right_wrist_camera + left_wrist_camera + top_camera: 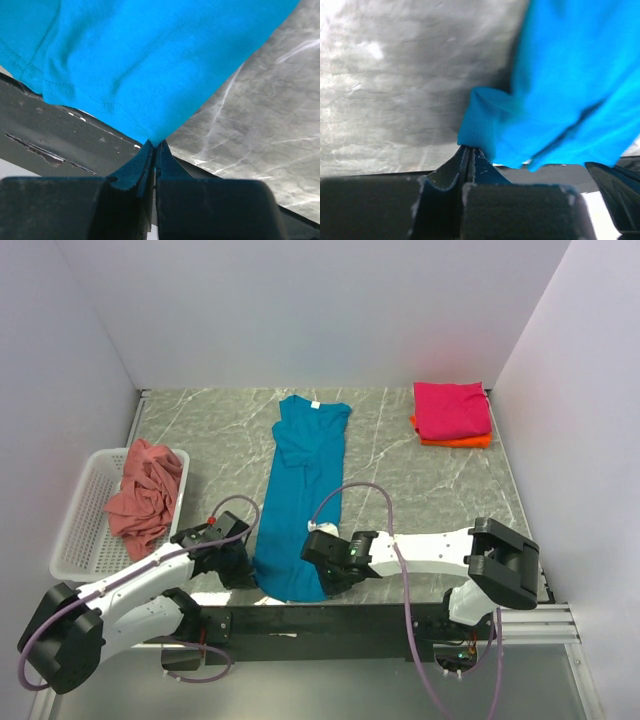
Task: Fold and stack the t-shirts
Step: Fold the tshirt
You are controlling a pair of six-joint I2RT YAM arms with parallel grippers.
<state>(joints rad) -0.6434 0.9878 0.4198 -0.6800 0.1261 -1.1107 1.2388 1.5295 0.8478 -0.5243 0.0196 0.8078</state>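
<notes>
1. Left gripper [469, 150]: jaws together, clamped on the near-left hem corner of the teal t-shirt [570, 90], with only a small tip of cloth between the pads.
2. Right gripper [155, 145]: jaws likewise pressed shut, pinching the near-right hem corner of the same shirt where the cloth narrows to a point.
3. From above, the teal t-shirt [300, 490] lies as a long narrow strip down the middle of the table [420, 490], collar at the far end. Its hem sits at the near edge, close by the black mounting rail [330, 620].
4. Likely trouble: both grips bite at the very edge of the fabric, so a quick lift could pull a corner free. That would leave the hem lopsided.
5. The strip looks doubled lengthwise. If a pinch holds only the top layer, the layers could slide apart as the hem is carried toward the collar.
6. A lavender cable [360, 490] loops over the table just beside the cloth near the right arm and could drag across the fold.
7. Well apart on the left, a salmon-pink t-shirt [145, 490] sits crumpled in a white mesh basket [75, 530], not yet folded.
8. At the far right, a folded magenta t-shirt [452, 410] rests on an orange t-shirt [455, 442]. Nothing lies between the teal shirt and that stack.
</notes>
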